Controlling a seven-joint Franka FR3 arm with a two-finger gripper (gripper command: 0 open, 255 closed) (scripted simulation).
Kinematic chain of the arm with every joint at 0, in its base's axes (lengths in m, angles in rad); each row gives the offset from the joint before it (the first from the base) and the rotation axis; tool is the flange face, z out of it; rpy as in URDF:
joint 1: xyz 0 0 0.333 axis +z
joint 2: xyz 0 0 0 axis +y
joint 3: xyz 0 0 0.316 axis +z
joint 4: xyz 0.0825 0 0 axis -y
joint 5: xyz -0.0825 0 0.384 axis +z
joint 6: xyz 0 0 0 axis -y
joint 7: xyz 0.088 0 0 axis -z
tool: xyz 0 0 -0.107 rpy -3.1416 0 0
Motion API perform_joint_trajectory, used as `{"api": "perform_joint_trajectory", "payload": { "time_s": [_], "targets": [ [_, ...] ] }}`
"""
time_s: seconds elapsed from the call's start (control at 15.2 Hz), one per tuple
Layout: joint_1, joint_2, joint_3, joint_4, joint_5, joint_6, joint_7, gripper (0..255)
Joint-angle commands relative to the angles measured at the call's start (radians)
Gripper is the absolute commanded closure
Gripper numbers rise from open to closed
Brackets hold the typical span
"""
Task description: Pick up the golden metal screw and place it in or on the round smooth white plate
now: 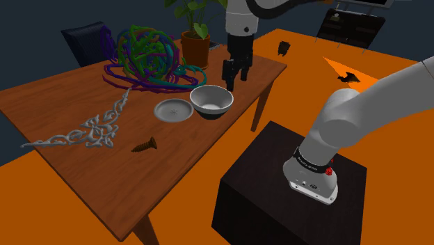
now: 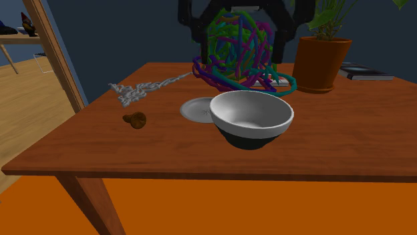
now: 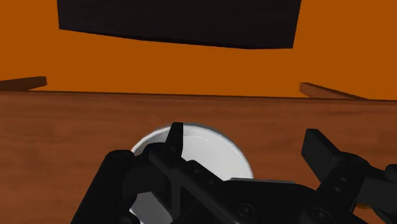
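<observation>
two black fingers [image 3: 175, 140] of the gripper [image 1: 236, 78] stood apart, closed on no object. the gripper hung over the far side of the bowl [image 1: 211, 100], as the shoulder view had it, clear of the rim. the bowl, white inside and dark outside, stood upright on the wooden table [image 1: 181, 154]. the round pale plate [image 1: 173, 110] lay flat just beside the bowl, on the shoulder view's left of it. the screw [image 1: 145, 145], brownish gold, lay on its side on the table, beyond the plate from the bowl and well apart from the gripper. a silver ornament chain [image 1: 90, 129] lay farther out from the bowl. a many-coloured tangle of cords [image 1: 147, 54] and a potted plant [image 1: 195, 42] stood behind the bowl.
</observation>
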Motion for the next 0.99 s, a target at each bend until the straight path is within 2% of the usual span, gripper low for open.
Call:
{"api": "perform_joint_trajectory", "payload": {
  "time_s": [0.0, 0.46, 0.92],
  "targets": [
    [0.004, 0.066, 0.034, 0.025, 0.019, 0.044, 0.045, 0],
    [0.016, 0.294, 0.146, 0.119, 0.043, 0.187, 0.201, 0],
    [0.031, 0.559, 0.234, 0.274, -0.011, 0.298, 0.375, 0]
  ]
}}
